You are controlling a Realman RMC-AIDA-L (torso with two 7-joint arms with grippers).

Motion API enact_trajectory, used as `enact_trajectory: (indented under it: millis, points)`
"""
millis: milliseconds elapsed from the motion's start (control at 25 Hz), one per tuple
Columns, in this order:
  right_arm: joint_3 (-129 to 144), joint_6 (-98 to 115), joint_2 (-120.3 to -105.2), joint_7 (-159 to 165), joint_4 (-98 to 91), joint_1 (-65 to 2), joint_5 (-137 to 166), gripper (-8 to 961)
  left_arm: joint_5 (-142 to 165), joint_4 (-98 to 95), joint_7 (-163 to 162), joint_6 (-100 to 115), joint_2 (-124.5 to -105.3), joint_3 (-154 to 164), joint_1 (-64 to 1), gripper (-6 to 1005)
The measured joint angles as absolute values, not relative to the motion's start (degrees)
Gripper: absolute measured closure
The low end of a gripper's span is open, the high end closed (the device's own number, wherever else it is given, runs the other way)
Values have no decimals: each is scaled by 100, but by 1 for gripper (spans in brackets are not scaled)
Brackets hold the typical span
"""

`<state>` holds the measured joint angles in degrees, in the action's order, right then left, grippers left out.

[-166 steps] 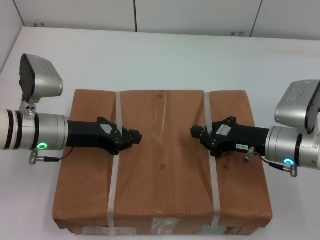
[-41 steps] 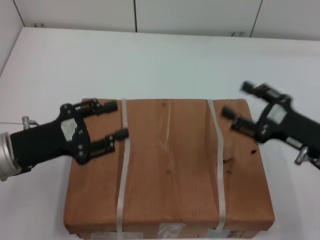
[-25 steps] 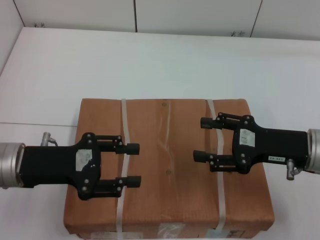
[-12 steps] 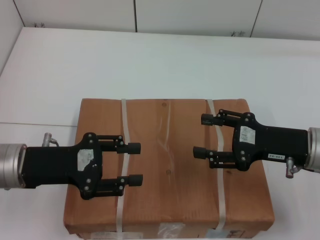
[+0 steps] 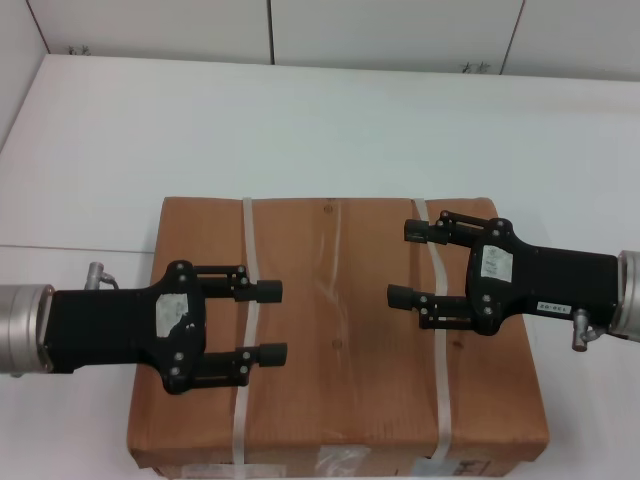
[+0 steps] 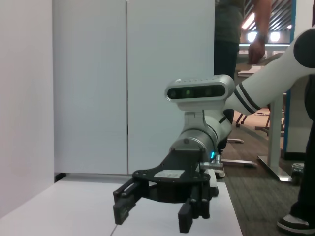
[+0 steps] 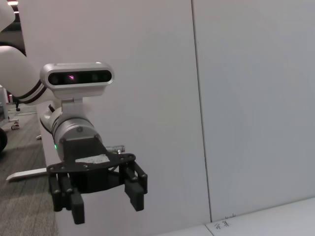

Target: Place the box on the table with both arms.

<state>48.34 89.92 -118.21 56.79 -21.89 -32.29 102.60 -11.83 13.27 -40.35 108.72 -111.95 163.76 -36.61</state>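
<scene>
The brown cardboard box [image 5: 335, 350] lies flat on the white table [image 5: 300, 130], with two whitish straps [image 5: 244, 400] across it and tape and labels on its near side. My left gripper [image 5: 271, 321] is open and empty over the box's left part, by the left strap. My right gripper [image 5: 405, 263] is open and empty over the box's right part, by the right strap. The fingers of both point toward each other. The left wrist view shows the right arm's gripper [image 6: 157, 211]; the right wrist view shows the left arm's gripper [image 7: 101, 194].
White wall panels [image 5: 390, 30] stand behind the table's far edge. White tabletop extends beyond the box at the back and on both sides. A person [image 6: 236, 29] stands far off in the left wrist view.
Several seconds ago both grippers were shut at the straps with the box nearer the camera. Now the box lies lower and both are open. Over the last second they barely moved.
</scene>
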Motion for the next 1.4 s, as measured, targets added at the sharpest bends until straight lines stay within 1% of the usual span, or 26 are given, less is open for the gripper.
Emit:
enact_trajectory:
  millis: [1400]
  points:
    - [4834, 8947, -11830, 5677, -2189, -3240, 10257, 122, -1231, 1327, -4032, 10862, -11197, 16401, -3646, 394]
